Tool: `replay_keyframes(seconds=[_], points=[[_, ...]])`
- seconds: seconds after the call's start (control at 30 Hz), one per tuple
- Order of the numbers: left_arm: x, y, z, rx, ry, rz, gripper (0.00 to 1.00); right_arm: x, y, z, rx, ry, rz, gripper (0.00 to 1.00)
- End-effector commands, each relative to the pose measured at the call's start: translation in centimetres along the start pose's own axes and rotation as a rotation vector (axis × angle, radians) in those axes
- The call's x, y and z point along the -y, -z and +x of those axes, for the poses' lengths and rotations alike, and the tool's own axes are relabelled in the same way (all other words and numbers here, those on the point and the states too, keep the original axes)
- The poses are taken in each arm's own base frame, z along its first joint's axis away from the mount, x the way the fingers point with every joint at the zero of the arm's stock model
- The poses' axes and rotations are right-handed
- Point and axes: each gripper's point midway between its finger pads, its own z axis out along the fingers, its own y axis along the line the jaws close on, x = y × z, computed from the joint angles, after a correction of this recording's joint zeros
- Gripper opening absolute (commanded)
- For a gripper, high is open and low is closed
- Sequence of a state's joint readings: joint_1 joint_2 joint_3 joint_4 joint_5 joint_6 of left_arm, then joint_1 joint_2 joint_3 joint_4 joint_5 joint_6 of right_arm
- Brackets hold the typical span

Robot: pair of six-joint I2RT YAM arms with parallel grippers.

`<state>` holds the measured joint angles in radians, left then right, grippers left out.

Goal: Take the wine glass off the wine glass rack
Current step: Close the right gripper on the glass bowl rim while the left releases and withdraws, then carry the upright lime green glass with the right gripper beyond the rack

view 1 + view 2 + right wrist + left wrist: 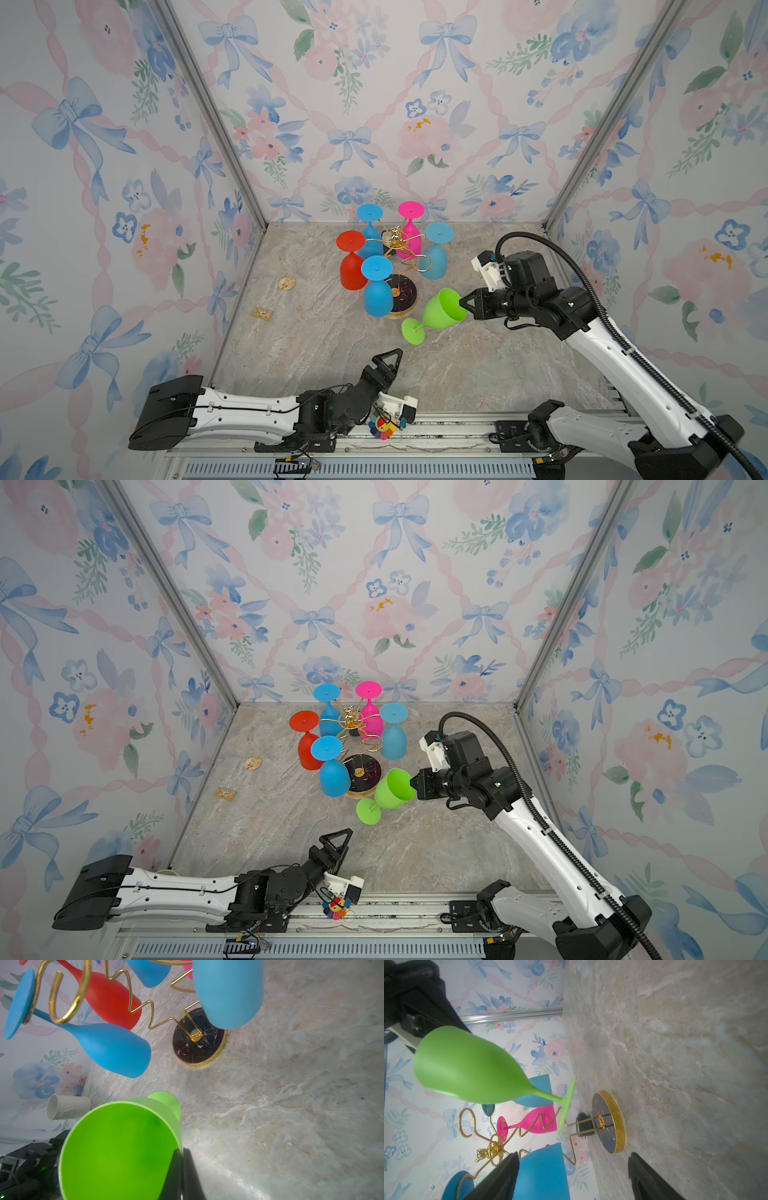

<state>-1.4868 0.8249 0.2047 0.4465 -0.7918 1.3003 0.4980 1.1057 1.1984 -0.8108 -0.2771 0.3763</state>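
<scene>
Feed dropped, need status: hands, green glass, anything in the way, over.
Left hand open, empty, low at front. Right hand shut on green glass rim. Glass off rack, tilted, beside its base. Five others hang there; blue glass close by.

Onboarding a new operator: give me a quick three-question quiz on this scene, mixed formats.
1. True or false: the green wine glass hangs on the wine glass rack.
2. How many glasses hang there?
3. Which arm's jaws pinch the green glass's rim? A left, B right, C neither.
Key: 1 false; 2 five: red glass, pink glass, three blue glasses; 3 B.
</scene>
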Motion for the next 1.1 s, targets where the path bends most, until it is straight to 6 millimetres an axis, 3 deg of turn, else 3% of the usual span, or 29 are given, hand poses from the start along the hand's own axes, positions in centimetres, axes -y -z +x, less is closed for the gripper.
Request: replay_keyframes(seconds=[0.0,0.23,0.43,0.6,0.83,1.07], points=[[-4.4,-0.2,-0.4,-0.031,0.409,-0.068,0.84,3.2,1.4,0.2,0.013,0.017,0.145,0.00],[-4.9,-1.5,-0.6,-0.167,0.646,0.011,0.84,7.5,3.8,-1.3,0.038,0.019,0.365,0.00],[-6.7,-1.1,0.0,-0.182,0.993,-0.030,0.85,10.0,4.6,-3.5,0.100,0.006,0.488,0.00],[-7.8,-0.4,2.6,-0.173,1.254,-0.079,0.85,12.1,3.8,-6.5,0.107,-0.003,0.538,0.00],[-7.2,0.3,6.7,-0.219,1.422,-0.108,0.85,16.1,2.8,-11.9,0.114,-0.044,0.603,0.00],[-6.8,0.8,10.1,-0.312,1.529,-0.181,0.85,18.9,-1.6,-16.9,0.090,-0.055,0.620,0.00]])
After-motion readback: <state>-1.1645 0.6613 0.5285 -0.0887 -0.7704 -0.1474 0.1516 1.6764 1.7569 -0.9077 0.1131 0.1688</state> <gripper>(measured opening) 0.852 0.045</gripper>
